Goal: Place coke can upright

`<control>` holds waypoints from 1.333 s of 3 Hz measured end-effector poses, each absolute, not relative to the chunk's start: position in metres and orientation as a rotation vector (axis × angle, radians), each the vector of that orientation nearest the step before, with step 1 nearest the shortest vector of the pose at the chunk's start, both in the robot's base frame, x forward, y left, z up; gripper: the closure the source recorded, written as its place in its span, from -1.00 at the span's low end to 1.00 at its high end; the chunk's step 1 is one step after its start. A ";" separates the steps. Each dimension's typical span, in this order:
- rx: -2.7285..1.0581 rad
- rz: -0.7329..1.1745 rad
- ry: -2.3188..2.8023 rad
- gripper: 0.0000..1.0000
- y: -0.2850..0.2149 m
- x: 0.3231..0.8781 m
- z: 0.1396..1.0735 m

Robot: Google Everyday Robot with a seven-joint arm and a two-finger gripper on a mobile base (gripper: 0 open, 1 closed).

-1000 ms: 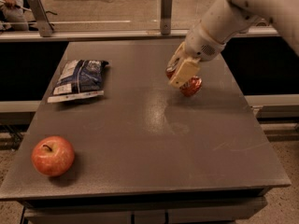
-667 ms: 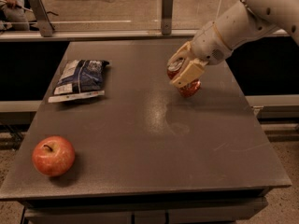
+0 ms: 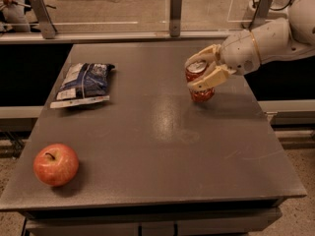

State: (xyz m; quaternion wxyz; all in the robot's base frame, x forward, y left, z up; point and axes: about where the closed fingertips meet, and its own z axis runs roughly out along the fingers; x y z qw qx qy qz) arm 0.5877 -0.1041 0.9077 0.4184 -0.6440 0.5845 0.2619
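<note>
- The grey desk (image 3: 162, 146) fills my view, with its front edge closest to me and a bare, flat middle.
- Nearest, toward the front left corner, sits an apple (image 3: 55, 164), well apart from the work.
- Farther back on the left, a blue snack bag (image 3: 83, 84) lies flat.
- On the right, about level with the snack bag, the coke can (image 3: 202, 93) still leans a little, its top tipped to the left. The gripper (image 3: 192, 74) reaches in from the right with its fingers (image 3: 209, 78) closed around the can's upper half.
- I judge the can light, thin-walled, slick and easy to dent or tip, so a gentle hold on the side wall suits it.
- There is open room to its left and front, but the desk's right edge is near.
- Beyond the far edge runs a rail with metal posts (image 3: 175, 13).
</note>
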 end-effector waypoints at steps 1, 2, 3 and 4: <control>-1.537 0.741 1.410 1.00 -0.118 0.591 0.902; -1.450 0.799 1.357 1.00 -0.131 0.595 0.892; -1.444 0.806 1.355 0.65 -0.131 0.595 0.892; -1.444 0.806 1.355 0.19 -0.131 0.595 0.893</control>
